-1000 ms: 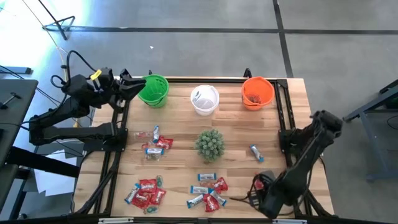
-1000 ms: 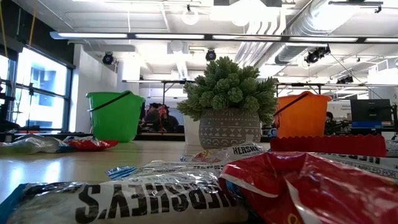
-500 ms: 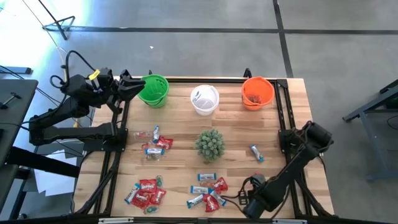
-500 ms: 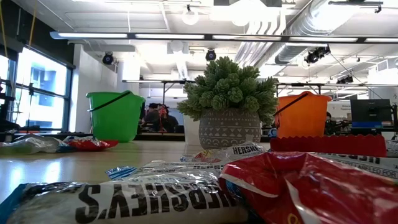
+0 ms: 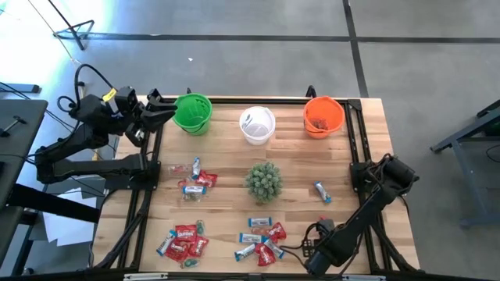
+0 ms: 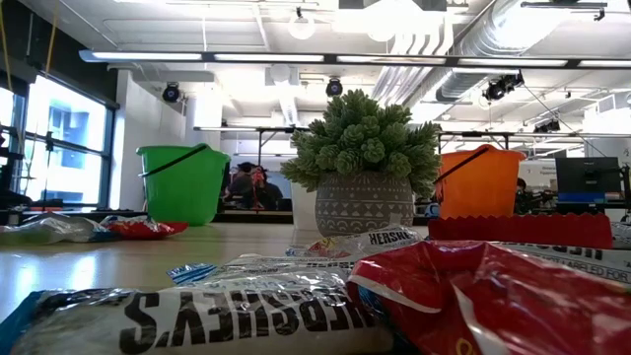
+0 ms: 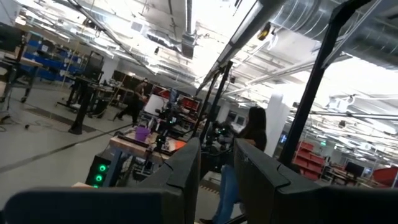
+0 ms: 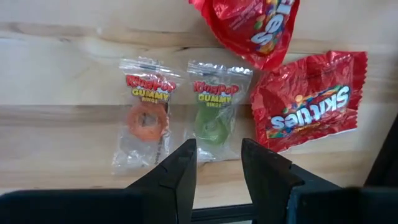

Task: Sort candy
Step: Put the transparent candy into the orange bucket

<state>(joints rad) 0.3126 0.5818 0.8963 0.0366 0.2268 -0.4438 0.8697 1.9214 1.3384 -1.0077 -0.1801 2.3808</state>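
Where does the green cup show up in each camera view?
High view: green cup at the table's far left, beside the left gripper.
Low view: green cup left of the plant.
Left wrist view: not in it.
Right wrist view: not in it.
Shared landmark: the plant, mid-table.

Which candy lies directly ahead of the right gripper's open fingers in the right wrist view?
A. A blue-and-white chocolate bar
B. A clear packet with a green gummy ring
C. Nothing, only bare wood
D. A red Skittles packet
B: the right gripper is open and the green gummy ring packet lies just ahead of the gap, with the red Skittles packet off to one side.
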